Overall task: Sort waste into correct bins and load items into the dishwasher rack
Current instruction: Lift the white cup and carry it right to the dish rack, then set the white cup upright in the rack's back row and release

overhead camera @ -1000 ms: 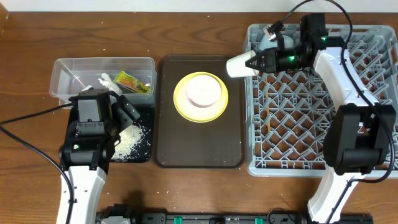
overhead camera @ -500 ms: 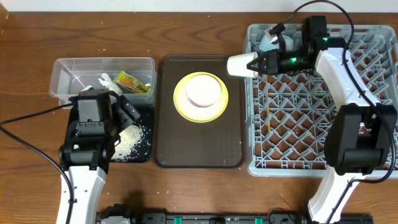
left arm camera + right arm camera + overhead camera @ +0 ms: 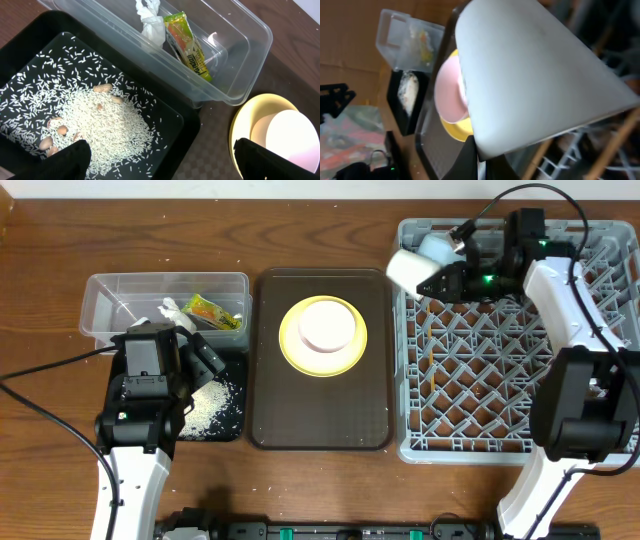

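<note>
My right gripper (image 3: 425, 280) is shut on the rim of the small white cup (image 3: 407, 269) (image 3: 535, 75), held tilted above the far left corner of the grey dishwasher rack (image 3: 500, 380). A light-blue bowl (image 3: 437, 246) sits in that corner of the rack. The pinkish-white bowl (image 3: 323, 325) rests on the yellow plate (image 3: 345, 352). My left gripper (image 3: 162, 162) hangs open and empty over the black bin (image 3: 195, 125), which holds rice (image 3: 100, 125). The clear tub (image 3: 240, 65) holds the tissue (image 3: 152, 25) and the wrapper (image 3: 187, 45).
The plate and bowl stand on a flat dark-brown tray (image 3: 320, 415) between the bins and the rack. Some peanuts (image 3: 52, 135) lie among the rice. The right arm's cable (image 3: 500, 205) arcs over the rack's far edge.
The right gripper has carried the cup a little right and farther back over the rack's corner, tilting it. The left arm has not moved.
</note>
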Controlling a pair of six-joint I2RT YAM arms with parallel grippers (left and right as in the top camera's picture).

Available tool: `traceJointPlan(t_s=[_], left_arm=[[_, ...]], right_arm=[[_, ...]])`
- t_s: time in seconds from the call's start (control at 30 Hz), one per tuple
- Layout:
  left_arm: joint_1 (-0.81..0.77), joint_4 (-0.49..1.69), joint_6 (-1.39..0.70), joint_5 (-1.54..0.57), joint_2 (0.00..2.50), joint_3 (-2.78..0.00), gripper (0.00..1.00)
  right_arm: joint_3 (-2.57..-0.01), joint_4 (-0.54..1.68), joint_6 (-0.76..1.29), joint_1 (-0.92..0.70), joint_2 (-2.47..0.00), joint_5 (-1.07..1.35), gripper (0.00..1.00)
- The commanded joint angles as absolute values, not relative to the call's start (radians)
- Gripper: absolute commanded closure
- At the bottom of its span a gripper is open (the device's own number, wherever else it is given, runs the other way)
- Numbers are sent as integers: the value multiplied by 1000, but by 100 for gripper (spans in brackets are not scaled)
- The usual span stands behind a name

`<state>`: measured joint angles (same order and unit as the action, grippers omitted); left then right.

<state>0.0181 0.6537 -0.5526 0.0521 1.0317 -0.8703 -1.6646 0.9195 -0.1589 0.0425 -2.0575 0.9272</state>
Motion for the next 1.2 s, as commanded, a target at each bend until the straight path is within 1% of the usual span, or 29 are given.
traceJointPlan(t_s=[0.0, 0.83, 1.17], left_arm=[[22, 655, -548, 64, 1032, -885, 5], [22, 655, -547, 64, 1032, -885, 5], [22, 654, -548, 64, 1032, -885, 5]], right_arm=[[-1645, 931, -185, 47, -2064, 805, 99], [-1640, 874, -184, -14, -2064, 788, 99], [-1632, 963, -185, 2, -2064, 710, 99]])
